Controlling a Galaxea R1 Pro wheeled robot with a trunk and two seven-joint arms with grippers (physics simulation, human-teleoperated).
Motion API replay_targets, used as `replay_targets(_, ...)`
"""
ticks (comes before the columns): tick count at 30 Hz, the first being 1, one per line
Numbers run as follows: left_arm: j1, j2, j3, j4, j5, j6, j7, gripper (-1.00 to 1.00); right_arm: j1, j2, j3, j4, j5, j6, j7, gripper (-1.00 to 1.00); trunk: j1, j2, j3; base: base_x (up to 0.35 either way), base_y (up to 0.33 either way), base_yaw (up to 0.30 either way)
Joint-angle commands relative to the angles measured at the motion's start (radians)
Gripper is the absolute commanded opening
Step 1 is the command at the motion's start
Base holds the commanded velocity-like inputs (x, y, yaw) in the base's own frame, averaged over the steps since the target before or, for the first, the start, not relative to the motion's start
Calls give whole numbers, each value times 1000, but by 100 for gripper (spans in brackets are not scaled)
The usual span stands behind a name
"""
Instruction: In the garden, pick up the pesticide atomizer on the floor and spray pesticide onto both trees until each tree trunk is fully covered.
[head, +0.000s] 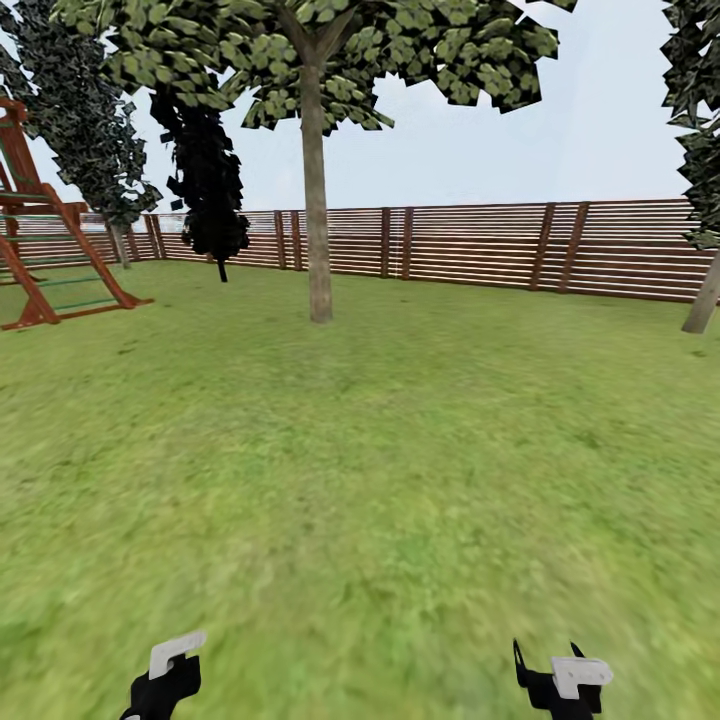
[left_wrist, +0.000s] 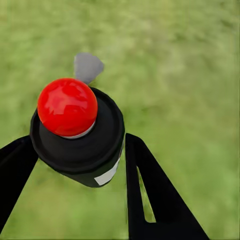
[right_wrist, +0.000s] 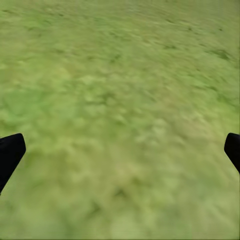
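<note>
Black pesticide atomizer (left_wrist: 80, 135) held in left gripper (left_wrist: 80, 165); right gripper (right_wrist: 120, 150) wide, empty. Could slip before tree trunk (head: 317, 200) at 12 o'clock.

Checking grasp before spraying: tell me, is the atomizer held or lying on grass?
Held: the pesticide atomizer sits between the left gripper's jaws, above the grass.

Second tree trunk (head: 702, 296) cut by the frame edge; both tools' arms cropped below.
</note>
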Motion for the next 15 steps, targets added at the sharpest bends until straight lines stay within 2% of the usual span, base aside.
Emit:
replay_targets(1, -1, 0, -6, 1, 8, -3, -2, -100, -1, 0, 5, 1, 4, -1, -9, 100, 0, 0, -1, 331, 0, 0)
replay_targets(15, -1, 0, -6, 1, 8, -3, -2, -100, -1, 0, 5, 1, 4, -1, -9, 100, 0, 0, -1, 331, 0, 0)
